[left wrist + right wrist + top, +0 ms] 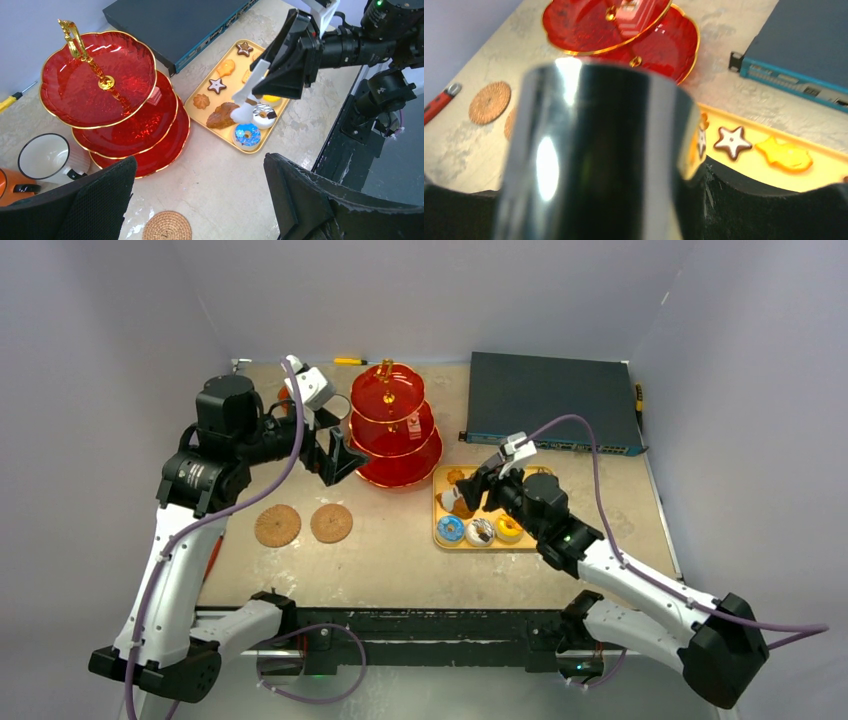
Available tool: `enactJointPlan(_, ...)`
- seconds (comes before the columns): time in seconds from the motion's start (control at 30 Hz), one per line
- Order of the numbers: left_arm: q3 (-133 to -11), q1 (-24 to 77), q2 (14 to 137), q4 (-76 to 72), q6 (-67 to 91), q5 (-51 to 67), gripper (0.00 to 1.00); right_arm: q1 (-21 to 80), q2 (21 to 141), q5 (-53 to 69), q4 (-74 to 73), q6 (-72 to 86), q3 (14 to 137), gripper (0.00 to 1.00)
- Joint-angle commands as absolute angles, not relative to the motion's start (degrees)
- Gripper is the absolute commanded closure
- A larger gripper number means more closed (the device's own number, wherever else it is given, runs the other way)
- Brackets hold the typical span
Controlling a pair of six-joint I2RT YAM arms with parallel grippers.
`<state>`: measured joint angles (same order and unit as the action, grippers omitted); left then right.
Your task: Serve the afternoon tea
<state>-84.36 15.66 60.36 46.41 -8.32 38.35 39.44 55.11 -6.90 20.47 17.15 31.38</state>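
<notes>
The red three-tier stand [395, 425] with a gold handle stands at the back centre and also shows in the left wrist view [100, 80]. A small pink piece [155, 95] lies on its middle tier. Several pastries lie on the yellow tray [437, 512], among them a croissant [222, 115] and a blue donut [246, 135]. My right gripper [480, 490] is shut on metal tongs [247, 97], whose tips reach down by the croissant. My left gripper [340, 462] is open and empty beside the stand. The white mug [45, 157] and orange mug [10, 185] sit left of the stand.
A dark electronics box [550, 400] lies at the back right. Two woven coasters [277, 525] [331, 523] lie at the front left. A yellow-handled screwdriver [350, 361] lies at the back edge. Walls enclose the table.
</notes>
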Motion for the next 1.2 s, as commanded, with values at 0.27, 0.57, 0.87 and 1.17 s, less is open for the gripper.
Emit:
enactJointPlan(0.27, -86.03, 15.87, 60.99, 45.97, -7.90, 40.07, 0.01, 45.51, 51.29, -9.58, 14.86, 18.44, 29.39, 0.36)
enactJointPlan(0.57, -86.46, 15.81, 61.17, 46.05, -7.82, 41.09, 0.02, 48.25, 55.62, -13.78, 14.15, 16.88, 30.91, 0.35)
enactJointPlan(0.87, -86.75, 15.74, 61.35, 45.82, -7.64, 40.30, 0.02, 50.22, 57.11, -15.36, 14.69, 16.33, 30.81, 0.31)
enactJointPlan(1.17, -86.75, 15.82, 61.24, 45.79, -7.60, 40.12, 0.02, 51.61, 58.69, -15.68, 16.23, 16.27, 30.29, 0.30)
